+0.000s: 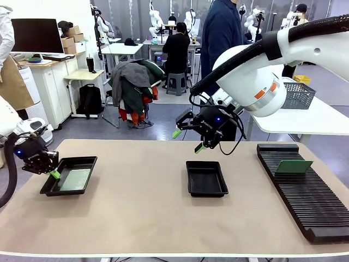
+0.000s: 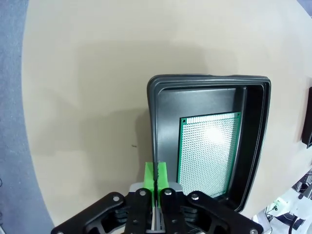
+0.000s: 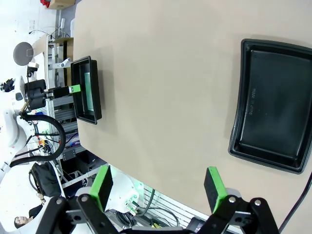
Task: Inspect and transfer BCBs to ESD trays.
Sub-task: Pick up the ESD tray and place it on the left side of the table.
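Green board [image 2: 207, 151] lies flat in the black tray [image 2: 209, 80], right beside the left end effector [image 2: 156, 176], which is pressed together at the rim. Spread wide, the right end effector [image 1: 188, 141] hangs near the empty tray [image 1: 207, 195]. If the left one lifts carelessly, it could snag that rim and spill the board.

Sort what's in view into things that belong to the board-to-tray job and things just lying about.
For the job:
- left tray, holding the first BCB, rim pinched by the left gripper
- middle tray, empty
- second BCB, on the slotted rack
- right gripper, open, raised near the middle tray

Lying about:
- grey mesh basket on the side table
- clothes heaped behind
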Controlling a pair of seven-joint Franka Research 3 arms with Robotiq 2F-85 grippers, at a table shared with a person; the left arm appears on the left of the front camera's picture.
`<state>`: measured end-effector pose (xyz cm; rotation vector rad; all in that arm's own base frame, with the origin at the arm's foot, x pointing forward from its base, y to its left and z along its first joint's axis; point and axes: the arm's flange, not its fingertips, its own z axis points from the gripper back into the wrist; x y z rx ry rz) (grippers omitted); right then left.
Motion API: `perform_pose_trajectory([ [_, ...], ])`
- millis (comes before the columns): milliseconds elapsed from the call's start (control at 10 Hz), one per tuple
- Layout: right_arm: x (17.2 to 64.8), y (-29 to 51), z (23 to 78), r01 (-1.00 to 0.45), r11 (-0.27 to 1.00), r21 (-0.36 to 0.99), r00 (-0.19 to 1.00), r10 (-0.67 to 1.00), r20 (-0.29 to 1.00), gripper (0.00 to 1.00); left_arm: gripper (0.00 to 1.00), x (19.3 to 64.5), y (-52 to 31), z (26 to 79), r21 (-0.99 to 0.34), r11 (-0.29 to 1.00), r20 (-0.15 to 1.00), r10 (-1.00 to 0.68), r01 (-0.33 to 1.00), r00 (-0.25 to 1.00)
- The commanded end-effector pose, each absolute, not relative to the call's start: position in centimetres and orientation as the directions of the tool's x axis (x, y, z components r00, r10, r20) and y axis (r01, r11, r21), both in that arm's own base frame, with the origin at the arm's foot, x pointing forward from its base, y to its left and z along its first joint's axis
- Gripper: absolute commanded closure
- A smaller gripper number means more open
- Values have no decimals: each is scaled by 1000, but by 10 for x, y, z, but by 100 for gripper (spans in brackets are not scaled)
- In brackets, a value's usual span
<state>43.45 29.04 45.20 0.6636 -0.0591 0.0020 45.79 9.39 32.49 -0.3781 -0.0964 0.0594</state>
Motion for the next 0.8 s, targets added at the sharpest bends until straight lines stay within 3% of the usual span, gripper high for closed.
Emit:
perform_pose_trajectory([
  [0,435,291,451,-16,791,611,998,-21,54,0,97,463,103,322,-370,929,83,40,-6,996],
  [700,435,291,451,-16,791,611,998,-21,54,0,97,463,94,305,-323,946,113,40,-1,993],
])
